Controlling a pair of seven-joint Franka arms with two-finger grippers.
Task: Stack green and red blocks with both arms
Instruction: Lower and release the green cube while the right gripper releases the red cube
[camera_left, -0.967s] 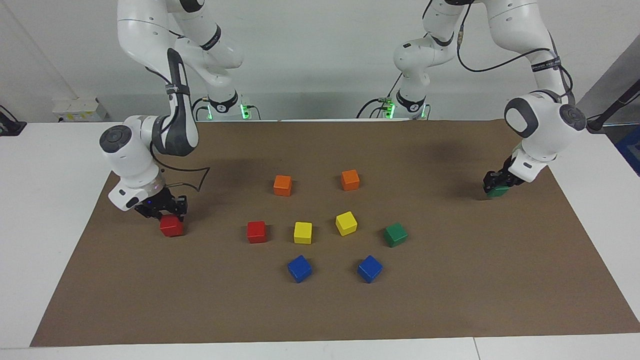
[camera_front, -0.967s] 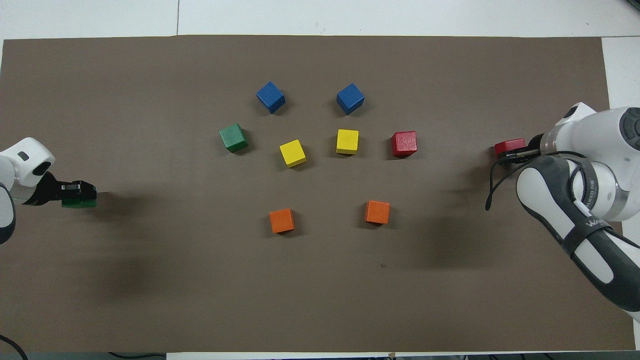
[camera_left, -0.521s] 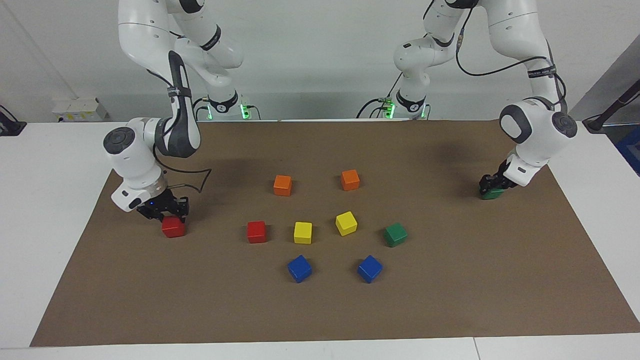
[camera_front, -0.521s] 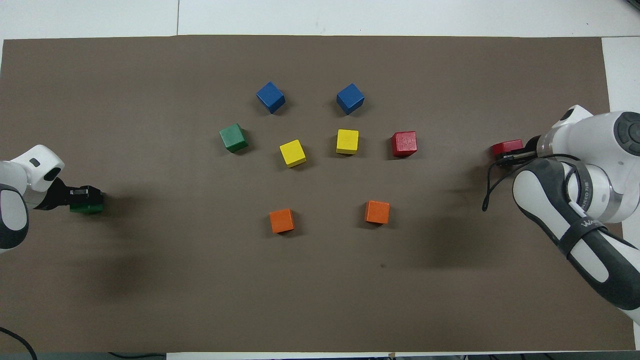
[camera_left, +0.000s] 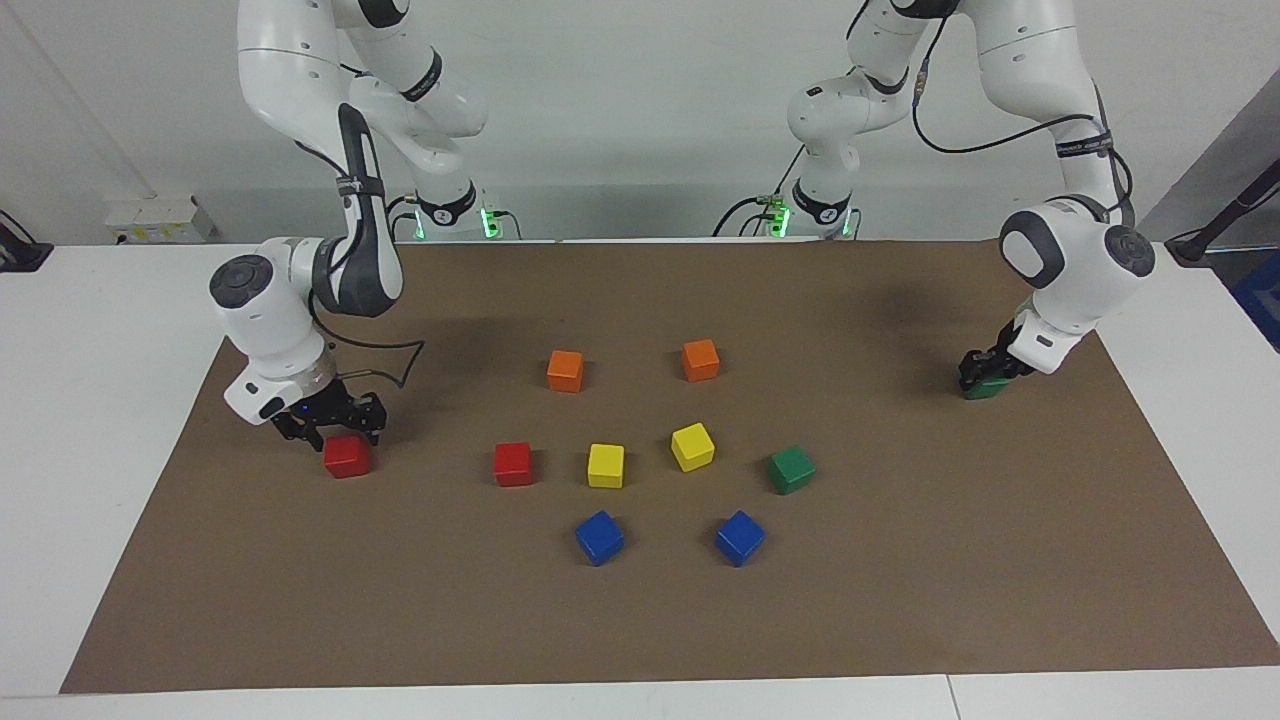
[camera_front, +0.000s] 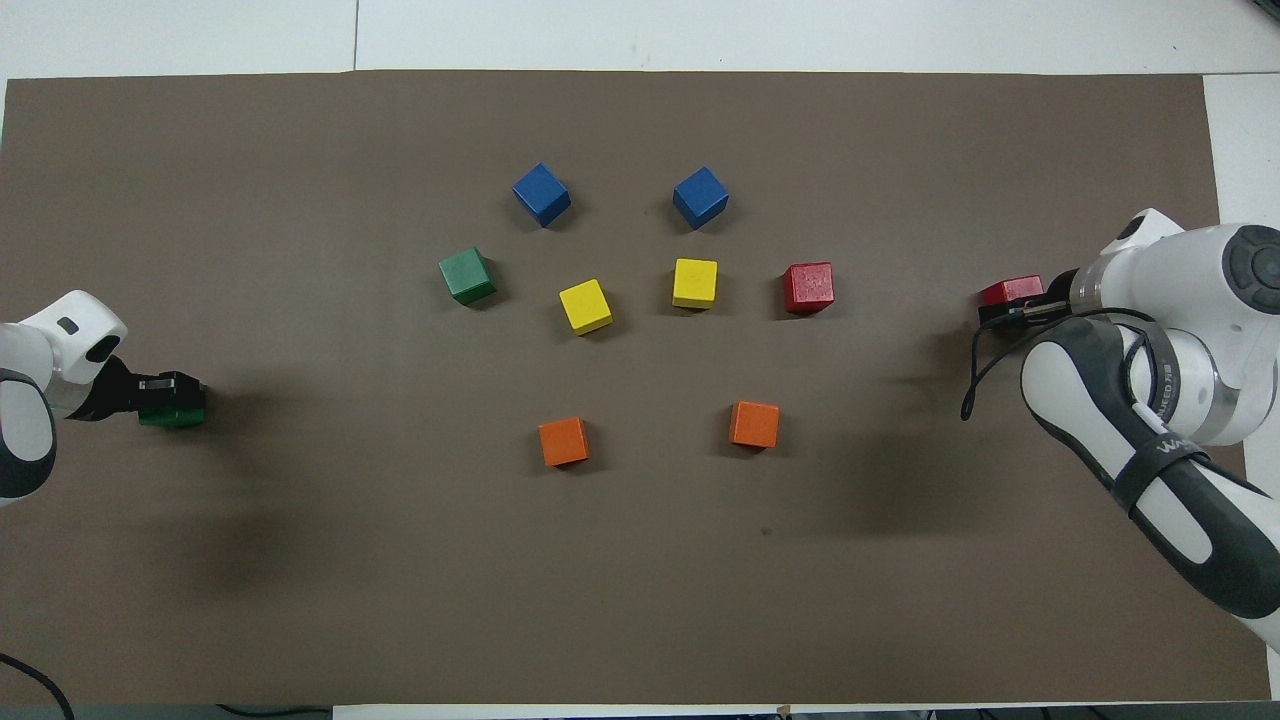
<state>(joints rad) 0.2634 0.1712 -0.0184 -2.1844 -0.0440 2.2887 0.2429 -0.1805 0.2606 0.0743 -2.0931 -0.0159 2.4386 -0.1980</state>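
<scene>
Release looks done at the right gripper (camera_left: 332, 432): its fingers stand spread, the red block (camera_left: 347, 456) on the mat (camera_left: 640, 620) just under their tips, where a second ago they clamped it. Lift straight up, no nudging. The left gripper (camera_left: 982, 372) sits low on a green block (camera_left: 986, 390); gripping or not, I cannot tell.

Ten small plain cubes lie flat on the brown mat. One red cube (camera_left: 513, 464) and one green cube (camera_left: 791, 469) sit in the middle group. A second red cube (camera_left: 347, 456) lies toward the right arm's end, a second green cube (camera_left: 984, 388) toward the left arm's end.
</scene>
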